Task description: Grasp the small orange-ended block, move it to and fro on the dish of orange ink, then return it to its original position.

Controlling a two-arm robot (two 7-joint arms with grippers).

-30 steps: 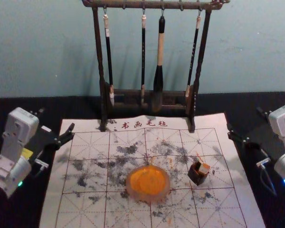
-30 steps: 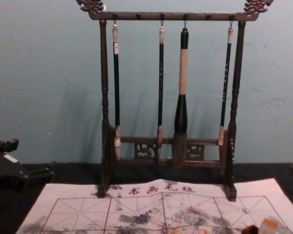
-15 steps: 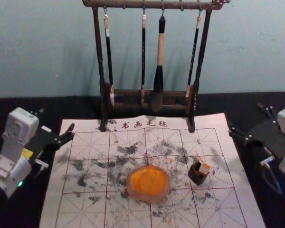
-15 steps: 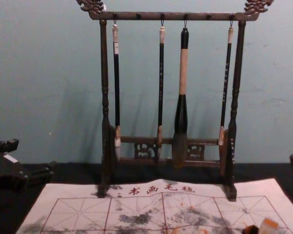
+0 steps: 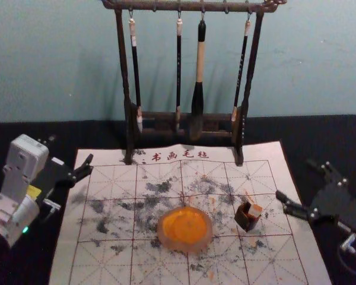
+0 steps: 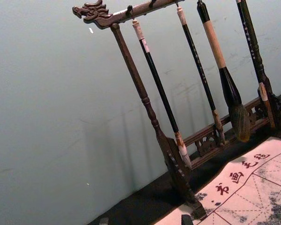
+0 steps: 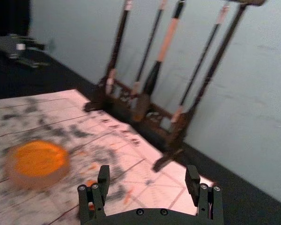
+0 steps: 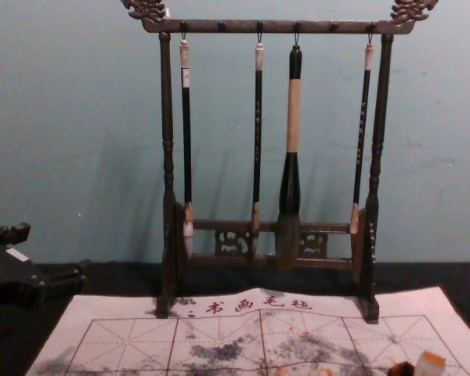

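Off the left edge of the mat (image 5: 110, 261), my left gripper (image 5: 71, 149) hangs idle, its two fingers well apart with nothing between them. The mat is gridded and smudged with grey and orange, with red lettering near its far side. At that far side I see the rack (image 5: 129, 127) standing, four brushes hanging from it in a row: a thin one (image 5: 136, 74), a second thin one (image 5: 179, 71), a thick one (image 5: 200, 65) and a last thin one (image 5: 242, 65). Nearer me, around the mat's middle, sits the dish (image 5: 179, 247), with orange ink (image 5: 187, 227) in it. To its right, apart from it, stands the dark box (image 5: 247, 220), and the block (image 5: 255, 211) rests tilted at its mouth, pale with orange on it; how deep it sits, I can't tell. Farther right comes my right gripper (image 5: 295, 178), at the mat's right edge, near the box but not touching it. From its wrist camera I see both fingers spread wide, holding nothing.
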